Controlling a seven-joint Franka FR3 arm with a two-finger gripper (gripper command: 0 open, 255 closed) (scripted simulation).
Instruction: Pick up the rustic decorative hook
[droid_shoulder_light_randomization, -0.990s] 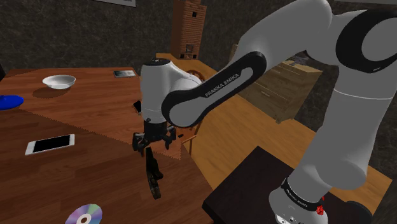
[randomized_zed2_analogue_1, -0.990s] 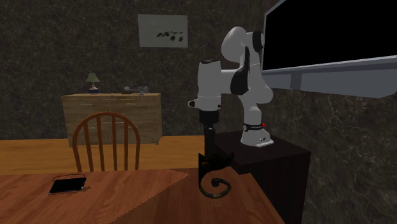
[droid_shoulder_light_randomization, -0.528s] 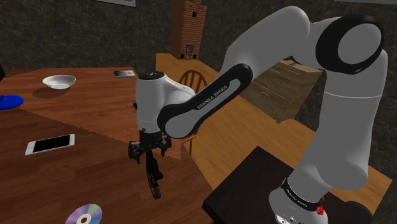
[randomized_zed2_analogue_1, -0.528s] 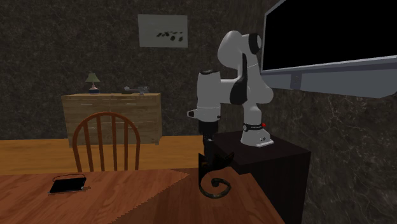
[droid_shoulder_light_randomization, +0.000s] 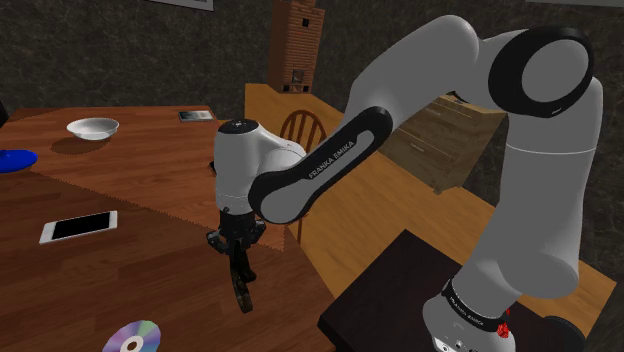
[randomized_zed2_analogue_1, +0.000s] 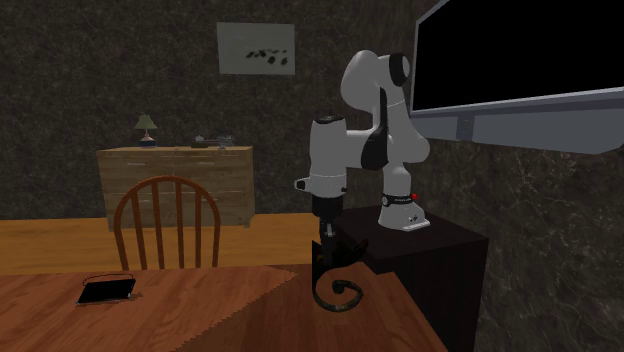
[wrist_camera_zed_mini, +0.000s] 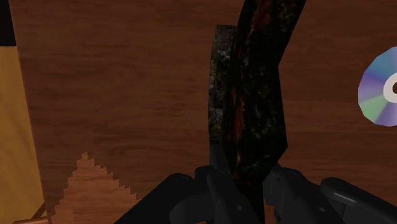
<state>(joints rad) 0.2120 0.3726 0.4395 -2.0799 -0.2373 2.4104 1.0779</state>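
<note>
The gripper (droid_shoulder_light_randomization: 236, 246) comes straight down over the near edge of the table (droid_shoulder_light_randomization: 150, 185), and its two fingers (wrist_camera_zed_mini: 219, 189) are pinched on the top end of the hook (droid_shoulder_light_randomization: 241, 282). The hook is a dark, mottled strip of metal. It hangs below the fingers and runs away from them toward the wood. In the second exterior view the hook (randomized_zed2_analogue_1: 335, 276) ends in a curl that looks to sit on the tabletop close to the corner by the stand (randomized_zed2_analogue_1: 440, 255).

From the wrist the hook (wrist_camera_zed_mini: 254, 95) is so dark that its edges blur into the fingers, and where the pads meet it is hard to make out. Its curled end is cut off there. The arm's white forearm hides part of the chair (droid_shoulder_light_randomization: 305, 124) behind it.

The table is brown wood with a lighter patch across the middle. A CD (droid_shoulder_light_randomization: 133, 338) lies near the hook, and a phone (droid_shoulder_light_randomization: 78, 226), a white bowl (droid_shoulder_light_randomization: 92, 127) and a blue plate (droid_shoulder_light_randomization: 12, 160) lie further off. The walls are dark stone, with a wooden dresser (randomized_zed2_analogue_1: 175, 185), a small lamp (randomized_zed2_analogue_1: 147, 124) and a framed picture (randomized_zed2_analogue_1: 256, 48). A black area (randomized_zed2_analogue_1: 520, 50) shows at the upper right of the second exterior view.
</note>
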